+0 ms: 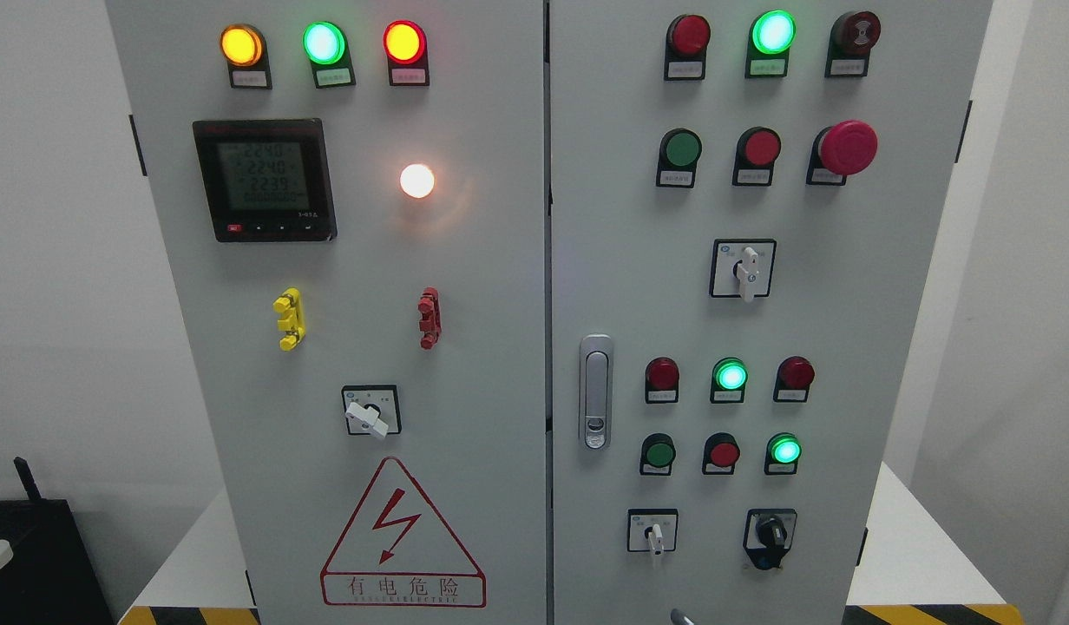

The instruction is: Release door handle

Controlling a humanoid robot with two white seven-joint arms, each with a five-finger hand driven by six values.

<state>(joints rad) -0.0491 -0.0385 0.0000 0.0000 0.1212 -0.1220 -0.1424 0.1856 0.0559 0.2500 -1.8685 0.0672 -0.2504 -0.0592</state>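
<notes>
The stiff, smooth metal door handle, best gripped along its upright bar, is seen untouched at lower centre of the cabinet, and only a gripper's fingertip is shown, its state untellable.

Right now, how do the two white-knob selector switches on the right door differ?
The upper selector switch sits above the door handle; the lower selector switch sits below it. The upper one looks larger with a bigger plate. Both knobs point roughly downward on white, black-framed plates.

Plain white walls, striped floor
</notes>
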